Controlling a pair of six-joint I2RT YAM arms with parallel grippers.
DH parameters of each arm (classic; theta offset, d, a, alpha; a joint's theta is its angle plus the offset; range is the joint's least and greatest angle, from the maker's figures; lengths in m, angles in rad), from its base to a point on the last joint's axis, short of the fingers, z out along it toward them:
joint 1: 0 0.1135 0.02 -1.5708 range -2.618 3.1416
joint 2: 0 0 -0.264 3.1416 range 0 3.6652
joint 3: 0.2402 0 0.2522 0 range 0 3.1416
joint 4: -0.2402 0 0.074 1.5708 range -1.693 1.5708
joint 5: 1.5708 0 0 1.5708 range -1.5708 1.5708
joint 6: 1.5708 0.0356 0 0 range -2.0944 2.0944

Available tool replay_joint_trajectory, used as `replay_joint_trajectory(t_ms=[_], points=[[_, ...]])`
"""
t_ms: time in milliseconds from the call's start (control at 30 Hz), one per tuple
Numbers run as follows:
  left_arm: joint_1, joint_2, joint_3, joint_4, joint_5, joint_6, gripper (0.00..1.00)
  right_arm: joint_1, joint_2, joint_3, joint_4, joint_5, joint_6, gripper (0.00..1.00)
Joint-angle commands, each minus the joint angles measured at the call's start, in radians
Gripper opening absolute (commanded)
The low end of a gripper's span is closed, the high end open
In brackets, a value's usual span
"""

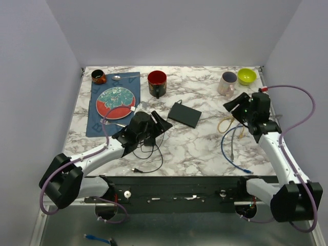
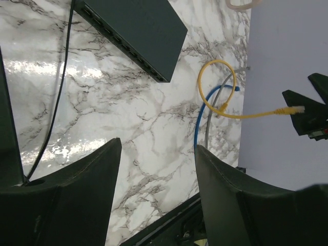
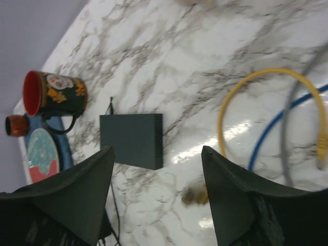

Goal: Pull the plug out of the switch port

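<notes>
- Switch (image 1: 184, 114) lay flat mid-table, between the two arms, a thin black cord (image 2: 56, 102) running off one side.
- Yellow cable (image 3: 277, 70) looped on the marble right of the switch, well apart from it, lying with a blue cable (image 2: 197, 128) and a grey cable (image 2: 207, 128).
- Its plug (image 2: 294, 109) hung in the air right at the right arm's fingertip, no longer in any port.
- From the left wrist, the port row on the switch's edge looked empty, though it was too small to be sure.
- Right gripper (image 3: 157, 151): jaws wide apart, clamped on nothing. A yellowish blur low between them was probably that plug, but too smeared to say.
- Left gripper (image 2: 158, 144): jaws apart, nothing between them, hovering near the switch's left side and not touching it.
- Step, by my read: the pull looked done and this was the let-go, with the plug free of the switch and loose at the right fingers.
- Next move probably called for lifting the right arm back and clear, without snagging the yellow loop or dragging it toward the switch.
- The left arm could back off too, since it was bracing nothing.
</notes>
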Motion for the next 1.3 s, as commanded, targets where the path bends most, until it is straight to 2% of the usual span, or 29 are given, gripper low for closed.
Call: replay_joint_trajectory(t_ms=[0, 33, 67, 167, 233, 300, 333, 367, 400, 433, 500, 567, 667, 700, 767, 800, 900, 1067, 1267], points=[[0.016, 0.038, 0.027, -0.034, -0.07, 0.004, 0.66, 0.07, 0.122, 0.057, 0.158, -0.143, -0.043, 0.55], [0.015, 0.052, 0.034, -0.039, -0.064, 0.006, 0.65, 0.079, 0.143, 0.069, 0.169, -0.143, -0.051, 0.47], [0.016, 0.075, 0.042, -0.039, -0.06, 0.004, 0.64, 0.094, 0.179, 0.078, 0.171, -0.127, -0.055, 0.34], [0.018, 0.116, 0.05, -0.033, -0.054, -0.002, 0.63, 0.099, 0.185, 0.059, 0.158, -0.011, -0.032, 0.14], [0.018, 0.133, 0.056, -0.031, -0.054, 0.003, 0.63, 0.099, 0.173, 0.048, 0.132, 0.066, -0.038, 0.07], [0.018, 0.159, 0.068, -0.029, -0.048, 0.003, 0.62, 0.1, 0.12, 0.011, 0.103, 0.107, -0.026, 0.05], [0.018, 0.167, 0.071, -0.029, -0.044, 0.003, 0.62, 0.099, 0.093, -0.003, 0.094, 0.139, -0.019, 0.11], [0.019, 0.181, 0.079, -0.028, -0.036, 0.004, 0.62, 0.099, 0.066, -0.022, 0.088, 0.149, -0.015, 0.24], [0.018, 0.187, 0.08, -0.023, -0.033, 0.003, 0.62, 0.099, 0.009, -0.049, 0.092, 0.149, -0.02, 0.53], [0.018, 0.193, 0.083, -0.014, -0.031, 0.003, 0.62, 0.099, -0.011, -0.061, 0.102, 0.122, -0.055, 0.65], [0.018, 0.218, 0.088, -0.005, -0.024, -0.002, 0.62, 0.1, -0.03, -0.064, 0.137, 0.082, -0.071, 0.75], [0.019, 0.253, 0.103, 0.007, -0.008, -0.013, 0.62, 0.099, 0.024, -0.037, 0.151, -0.029, -0.086, 0.75], [0.021, 0.297, 0.135, 0.009, 0.019, -0.022, 0.61, 0.105, 0.179, 0.046, 0.174, -0.171, -0.069, 0.59], [0.024, 0.307, 0.146, 0.004, 0.024, -0.024, 0.6, 0.113, 0.229, 0.069, 0.177, -0.194, -0.065, 0.45], [0.031, 0.326, 0.165, -0.011, 0.029, -0.027, 0.58, 0.136, 0.351, 0.135, 0.178, -0.218, -0.061, 0.35], [0.034, 0.331, 0.169, -0.016, 0.026, -0.027, 0.57, 0.137, 0.39, 0.154, 0.178, -0.224, -0.057, 0.26], [0.036, 0.366, 0.198, -0.037, 0.016, -0.019, 0.53, 0.143, 0.521, 0.223, 0.198, -0.247, -0.043, 0.15], [0.05, 0.458, 0.269, -0.077, 0.019, -0.004, 0.45, 0.145, 0.694, 0.33, 0.212, -0.268, -0.032, 0.08], [0.073, 0.552, 0.33, -0.109, 0.038, -0.001, 0.42, 0.146, 0.868, 0.422, 0.224, -0.25, -0.005, 0.04]])
